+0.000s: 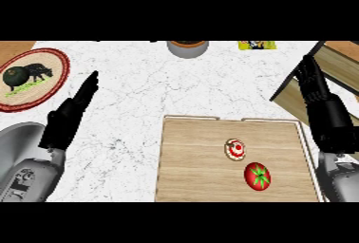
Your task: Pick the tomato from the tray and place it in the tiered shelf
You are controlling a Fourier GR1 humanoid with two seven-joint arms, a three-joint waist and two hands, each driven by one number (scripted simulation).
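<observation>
Nothing is done yet: the tomato (257, 176) lies on the wooden tray (196, 156) (beside a small round item), both hands, left hand (69, 114) and right hand (319, 102), straight-fingered and empty, the tiered shelf (329, 71) unfilled.

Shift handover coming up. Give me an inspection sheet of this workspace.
Surface: white marbled counter.
Job's things: red tomato lies on the wooden tray; tiered shelf at the right edge.
Clutter: small round red-and-white item on the tray; patterned plate; grey pot; yellow packet.
Hands: left hand and right hand open, fingers straight, holding nothing.
Cables: nothing seen.
Surroundings: grey basin at the left.
</observation>
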